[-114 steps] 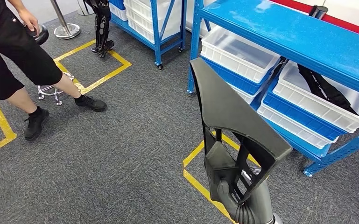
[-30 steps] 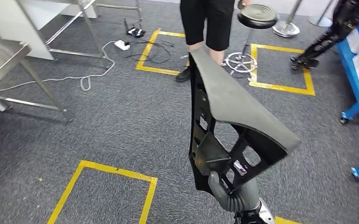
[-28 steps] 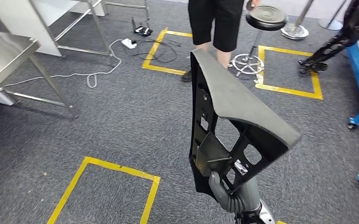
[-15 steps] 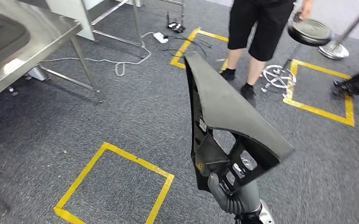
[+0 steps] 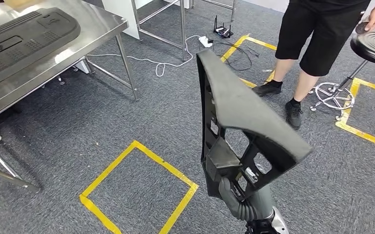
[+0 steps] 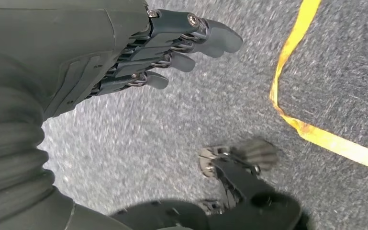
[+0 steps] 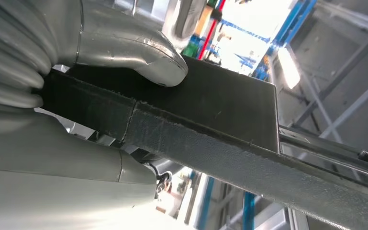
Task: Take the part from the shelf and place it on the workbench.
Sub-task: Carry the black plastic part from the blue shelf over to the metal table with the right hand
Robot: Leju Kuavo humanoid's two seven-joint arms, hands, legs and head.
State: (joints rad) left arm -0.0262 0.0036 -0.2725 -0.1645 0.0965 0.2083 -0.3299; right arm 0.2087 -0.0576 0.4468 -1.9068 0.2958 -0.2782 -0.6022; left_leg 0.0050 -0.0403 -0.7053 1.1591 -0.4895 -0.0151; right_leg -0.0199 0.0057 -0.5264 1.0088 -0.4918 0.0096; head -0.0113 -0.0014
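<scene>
- Black and stiff, the big plastic part with a felt-grey face and ribbed back (image 5: 239,112) stands up tall in the middle of the head view, high over the floor.
- The robot's right hand (image 5: 234,195) holds this part at its bottom end, from below. In the right wrist view a thick grey thumb (image 7: 134,48) presses on a flat black edge of the part (image 7: 210,110), so the grip is tight.
- The robot's left hand (image 6: 124,52) hangs over the floor. Its dark fingers (image 6: 196,38) are stretched out and a little apart, and it holds nothing.
- A shiny steel workbench with thin metal legs (image 5: 92,29) stands at the far left, well apart from the part in the hand.
- A long dark panel with bumpy patches (image 5: 24,41) lies flat on that workbench.
- The grey carpet floor (image 5: 141,112) has a square of yellow tape (image 5: 136,187) just left of the held part. Another yellow tape line (image 5: 365,136) runs at the right side.
- A person in black shorts and black shoes (image 5: 317,44) stands behind the part. One of their hands rests on a round black stool with a shiny wheeled base (image 5: 373,46).
- A white cable (image 5: 146,61) snakes over the carpet to a white power strip (image 5: 206,41), near some black wires (image 5: 239,51).
- In the left wrist view a strip of yellow tape (image 6: 292,81) bends across the carpet beside the hand.
</scene>
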